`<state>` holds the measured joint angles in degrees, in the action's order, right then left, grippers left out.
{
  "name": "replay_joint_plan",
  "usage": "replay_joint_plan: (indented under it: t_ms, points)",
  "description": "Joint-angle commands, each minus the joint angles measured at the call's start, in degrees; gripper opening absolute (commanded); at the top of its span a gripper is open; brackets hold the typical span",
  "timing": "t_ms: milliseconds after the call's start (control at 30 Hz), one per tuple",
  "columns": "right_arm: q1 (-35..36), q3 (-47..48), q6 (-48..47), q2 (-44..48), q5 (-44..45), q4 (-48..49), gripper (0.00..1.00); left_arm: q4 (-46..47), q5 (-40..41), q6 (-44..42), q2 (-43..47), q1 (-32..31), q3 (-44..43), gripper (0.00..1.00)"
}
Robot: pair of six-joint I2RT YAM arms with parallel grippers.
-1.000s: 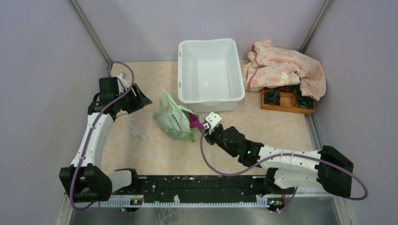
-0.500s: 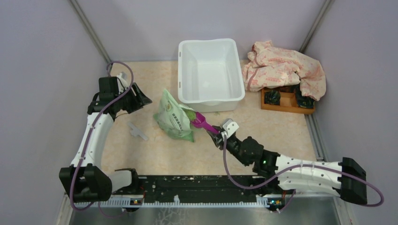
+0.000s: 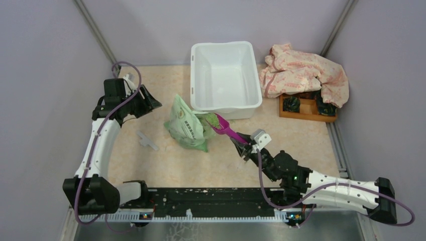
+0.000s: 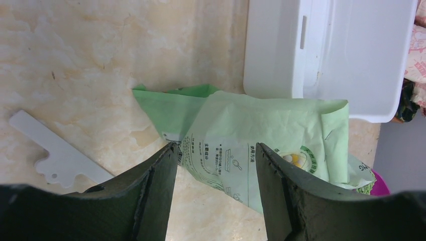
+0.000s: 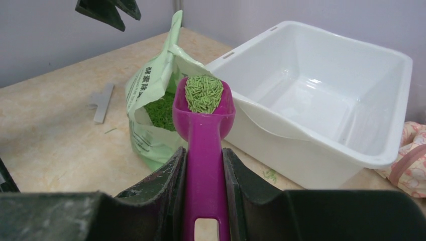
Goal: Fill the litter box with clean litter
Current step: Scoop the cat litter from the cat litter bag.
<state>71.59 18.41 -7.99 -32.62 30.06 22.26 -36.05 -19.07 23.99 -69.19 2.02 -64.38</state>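
The right claw (image 5: 203,156) grips the magenta scoop (image 5: 203,131) by its handle, with clean litter (image 5: 203,94) heaped just ahead of its fingers. The litter box (image 5: 311,165) sits beyond to the right and the open litter bag (image 5: 145,88) to the left. The left claw (image 4: 217,148) hangs open to the left of that bag.

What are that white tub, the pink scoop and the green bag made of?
Tub: probably moulded plastic, white and glossy, with soft highlights, rounded corners and a rolled rim.
Scoop: smooth magenta plastic by the look of it, slightly shiny and seemingly one piece.
Bag: thin printed film or coated paper, I cannot tell which. It holds sharp creases and stands crumpled open.
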Motion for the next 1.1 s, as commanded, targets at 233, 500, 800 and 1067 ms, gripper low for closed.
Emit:
replay_joint_plan:
  t_ms: [233, 500, 800, 1067]
  points:
    - [0.65, 5.34, -2.99, 3.38, 0.63, -0.77, 0.0, 0.5, -0.47, 0.81, -0.69, 0.26, -2.09, 0.64]
    - [1.38, 6.77, -2.78, 4.03, -0.4, -2.31, 0.0, 0.55, -0.3, 0.53, -0.84, 0.29, -2.52, 0.64]
    - [2.35, 5.98, -1.13, 5.73, -1.14, -5.01, 0.0, 0.54, -0.68, 1.14, -0.51, 0.26, -2.44, 0.64]
    - [2.85, 5.55, -0.21, 5.97, -1.67, -5.7, 0.0, 0.55, -0.79, 1.46, 0.02, 0.27, -2.11, 0.64]
